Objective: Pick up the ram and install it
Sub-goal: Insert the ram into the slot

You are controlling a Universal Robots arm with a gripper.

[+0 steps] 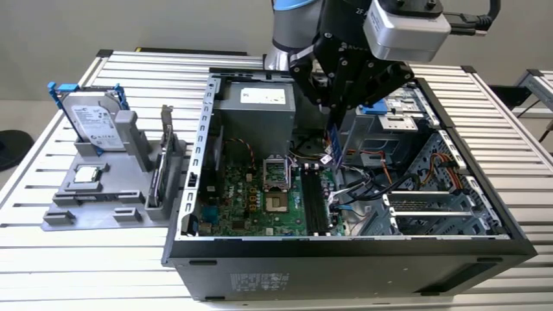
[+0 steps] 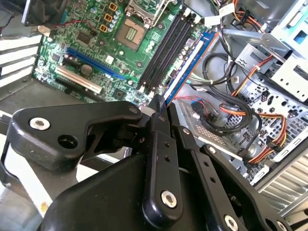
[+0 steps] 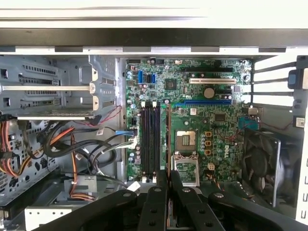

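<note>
1. Near the memory slots [image 1: 313, 201], in the exterior view, the tool [image 1: 333, 115] pinches the ram [image 1: 335, 139], which hangs upright over the open computer case [image 1: 346, 265].
2. In the second wrist view, the tool [image 2: 159, 107] is clamped on one end of the ram [image 2: 190, 62], which runs alongside the memory slots [image 2: 163, 53].
3. In the first wrist view, the ram [image 3: 168, 139] shows edge-on beside the memory slots [image 3: 150, 139].

We count one gripper [image 2: 159, 103], one ram [image 2: 190, 65], one open computer case [image 1: 346, 262] holding one motherboard [image 1: 259, 201] and one power supply [image 1: 255, 107], and one grey holder [image 1: 95, 210] carrying one hard drive [image 1: 90, 120], one expansion card [image 1: 164, 155] and one processor [image 1: 87, 173].
</note>
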